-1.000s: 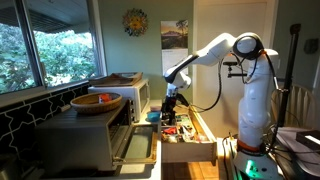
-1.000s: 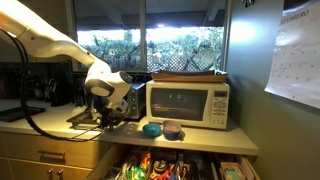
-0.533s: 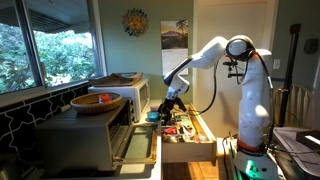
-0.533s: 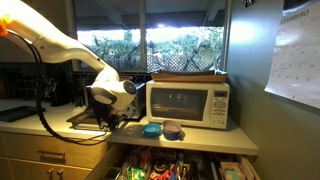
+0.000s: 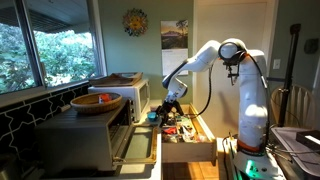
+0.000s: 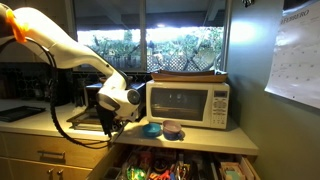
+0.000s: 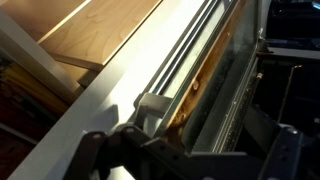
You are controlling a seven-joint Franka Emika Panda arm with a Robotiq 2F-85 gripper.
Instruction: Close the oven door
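Kitchen counter beneath the window holds the grey oven with the oven door (image 5: 132,142) dropped flat open, its free edge running 7-to-1 o'clock directly beneath the gripper (image 7: 195,160), whose jaws stand wide and empty

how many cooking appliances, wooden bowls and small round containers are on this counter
cooking appliances: 2, the grey oven and the white microwave
wooden bowls: 1, the wooden bowl on top of the oven
small round containers: 2, the blue one and the purplish one
total: 5
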